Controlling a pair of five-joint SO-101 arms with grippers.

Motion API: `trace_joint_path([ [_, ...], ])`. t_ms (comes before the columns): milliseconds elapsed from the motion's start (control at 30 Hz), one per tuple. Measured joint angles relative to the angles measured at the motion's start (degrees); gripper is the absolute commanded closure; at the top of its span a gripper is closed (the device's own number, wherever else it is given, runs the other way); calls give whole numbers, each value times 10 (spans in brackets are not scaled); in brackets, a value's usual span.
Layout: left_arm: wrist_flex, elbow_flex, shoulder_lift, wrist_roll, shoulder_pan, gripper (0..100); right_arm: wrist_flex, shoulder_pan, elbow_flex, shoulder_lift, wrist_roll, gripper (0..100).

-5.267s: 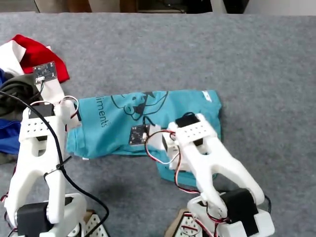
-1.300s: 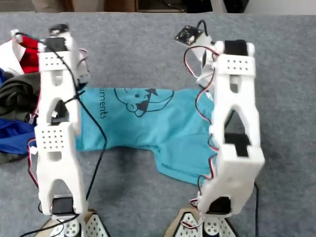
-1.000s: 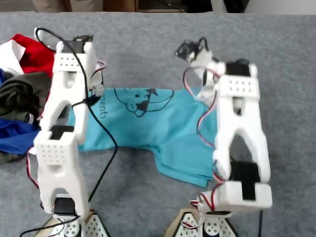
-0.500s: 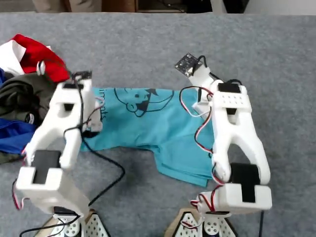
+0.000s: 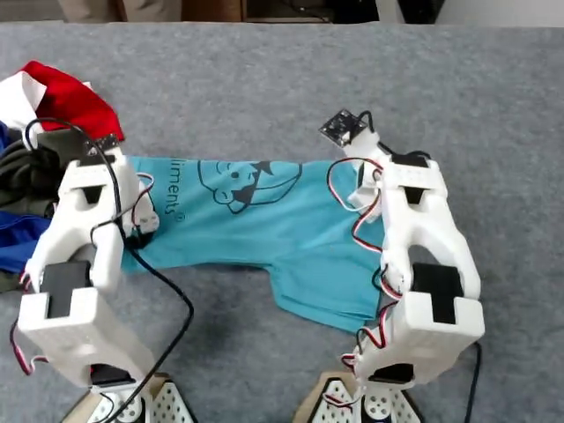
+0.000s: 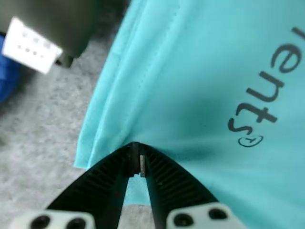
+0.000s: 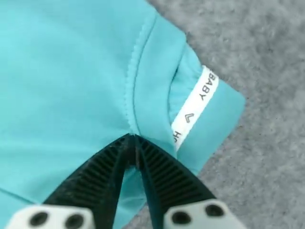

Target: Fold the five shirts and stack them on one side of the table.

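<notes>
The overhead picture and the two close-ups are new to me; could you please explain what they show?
These are two small white robot arms, side by side at a grey table. The high view looks down from a fixed camera; each close-up comes from a camera on one arm's wrist. A teal shirt lies on the table before the arms, and a pile of other clothes sits beside the left arm. The left arm's fingers are pinched shut on the shirt's edge near the print; the right arm's fingers are pinched shut at its collar seam, beside the label.
</notes>
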Motion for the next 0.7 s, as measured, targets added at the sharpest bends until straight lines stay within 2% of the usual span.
trace_joint_path([
  [167, 48, -78, 5, -3, -12, 981, 60, -4, 5, -33, 21, 987],
  [367, 120, -178, 5, -5, 0, 981, 100, -48, 108, -245, 37, 984],
  [533, 98, -232, 36, -6, 30, 981, 142, -90, 211, -418, 50, 984],
  [700, 65, -266, 137, -6, 67, 981, 153, -124, 289, -459, 52, 982],
])
